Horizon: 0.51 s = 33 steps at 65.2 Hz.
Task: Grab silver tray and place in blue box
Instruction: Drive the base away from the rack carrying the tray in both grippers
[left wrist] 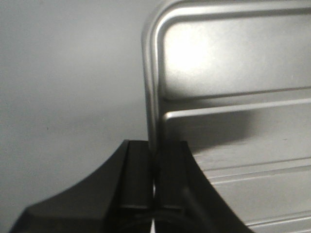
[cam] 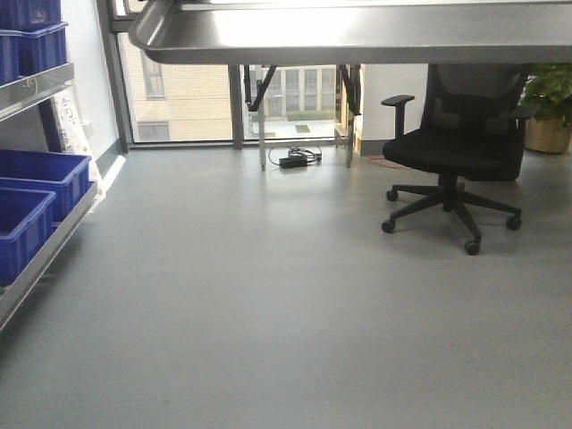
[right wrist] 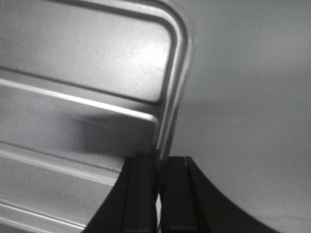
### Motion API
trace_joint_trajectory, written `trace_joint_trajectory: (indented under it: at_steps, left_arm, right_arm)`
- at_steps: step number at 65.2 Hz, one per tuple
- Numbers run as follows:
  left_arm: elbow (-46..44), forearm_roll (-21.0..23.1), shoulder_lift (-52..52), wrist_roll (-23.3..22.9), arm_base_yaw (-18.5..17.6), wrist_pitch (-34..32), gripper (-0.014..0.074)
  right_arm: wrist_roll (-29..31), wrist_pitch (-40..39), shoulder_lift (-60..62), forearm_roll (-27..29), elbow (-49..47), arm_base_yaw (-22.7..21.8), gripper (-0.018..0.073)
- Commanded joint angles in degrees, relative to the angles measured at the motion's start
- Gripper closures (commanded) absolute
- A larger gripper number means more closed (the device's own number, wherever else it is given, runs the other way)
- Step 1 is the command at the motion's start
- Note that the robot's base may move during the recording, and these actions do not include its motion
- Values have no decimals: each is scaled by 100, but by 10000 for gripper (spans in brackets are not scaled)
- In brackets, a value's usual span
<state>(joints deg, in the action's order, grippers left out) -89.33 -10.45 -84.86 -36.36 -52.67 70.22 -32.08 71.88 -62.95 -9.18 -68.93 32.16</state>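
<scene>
The silver tray [cam: 357, 34] hangs in the air along the top of the front view, level, with its underside towards the camera. It looks like thin, stiff sheet metal, probably light, and polished enough to slip. The raised rim at each short end is the sensible place to hold it. Both claws sit there: the left gripper [left wrist: 155, 162] is pinched together on the rim near a rounded corner, and the right gripper [right wrist: 158, 167] likewise at the opposite end. Any twist between the two holds could work the rim loose. At lower left a blue box [cam: 20, 228] sits on a rack [cam: 49, 255] among others; which one is meant, I cannot tell. An office chair [cam: 460, 143] stands at right.
</scene>
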Motion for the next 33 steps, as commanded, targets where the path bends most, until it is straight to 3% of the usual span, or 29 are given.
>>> trace_joint_trajectory:
  at_steps: [1, 33]
  left_arm:
    - [-173, -213, 182, 142, -38, 270, 693]
    - [-173, -199, 182, 142, -38, 270, 694]
  right_arm:
    - [169, -30, 95, -326, -183, 4, 503]
    - [169, -29, 95, -326, -183, 4, 503]
